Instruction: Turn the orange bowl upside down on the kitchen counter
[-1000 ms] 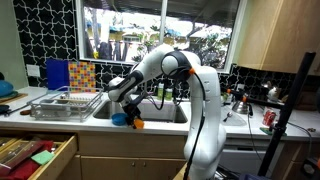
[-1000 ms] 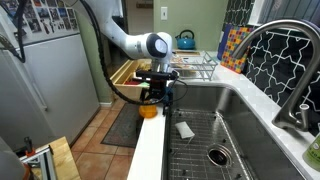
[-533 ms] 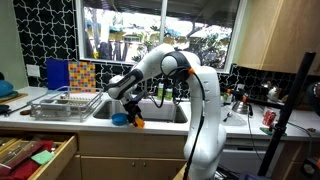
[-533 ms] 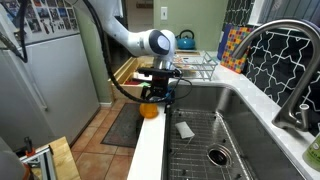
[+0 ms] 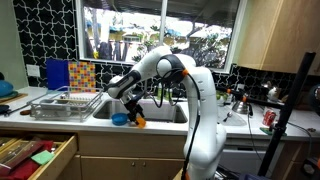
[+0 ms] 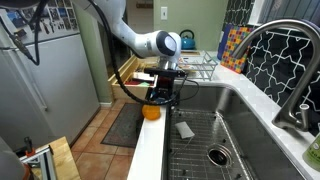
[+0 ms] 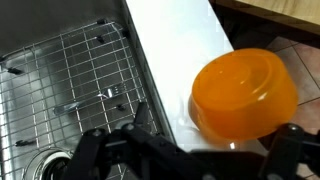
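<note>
Over the orange bowl [image 7: 245, 95], the arm [image 5: 192, 80] reaches down, end effector [image 6: 160, 94] open.

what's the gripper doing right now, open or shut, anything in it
Gripper: open, jaws spread wide, holding nothing; the orange bowl rests on the kitchen counter just ahead of it.

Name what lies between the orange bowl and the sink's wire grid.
Only a bare strip of the kitchen counter separates the orange bowl from the wire grid; the wrist view shows it.
</note>
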{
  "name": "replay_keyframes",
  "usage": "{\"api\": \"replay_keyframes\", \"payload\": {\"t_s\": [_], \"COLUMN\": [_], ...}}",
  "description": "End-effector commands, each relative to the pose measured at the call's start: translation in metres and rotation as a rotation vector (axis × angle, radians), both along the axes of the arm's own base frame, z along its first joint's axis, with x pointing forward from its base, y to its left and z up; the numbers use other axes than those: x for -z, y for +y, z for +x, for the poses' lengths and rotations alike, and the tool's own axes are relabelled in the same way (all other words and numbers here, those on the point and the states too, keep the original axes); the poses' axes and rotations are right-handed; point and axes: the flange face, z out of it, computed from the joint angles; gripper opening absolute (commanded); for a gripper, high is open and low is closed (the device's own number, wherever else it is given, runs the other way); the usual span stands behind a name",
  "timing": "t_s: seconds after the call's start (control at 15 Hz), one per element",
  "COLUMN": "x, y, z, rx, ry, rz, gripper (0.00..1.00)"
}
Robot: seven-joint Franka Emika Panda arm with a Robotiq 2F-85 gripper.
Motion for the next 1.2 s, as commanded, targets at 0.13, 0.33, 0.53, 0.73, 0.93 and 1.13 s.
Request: {"api": "replay_keyframes", "payload": {"t_s": [0.13,0.33,0.53,0.73,0.93,1.13], "x": [-0.008,-0.017,-0.019,-0.012,-0.005,-0.004], "y": [-0.011,-0.021,-0.033,-0.038,-0.039,-0.041], "z": [0.013,0.011,0.007,0.010,0.014,0.013], "rx": [0.136,0.186,0.258,0.296,0.375,0.438], "ry": [-0.100,-0.155,-0.180,-0.234,-0.298,-0.343], "rz": [-0.002,-0.032,-0.105,-0.159,-0.157,-0.179], "gripper": [1.00,1.00,1.00,1.00,1.00,1.00]}}
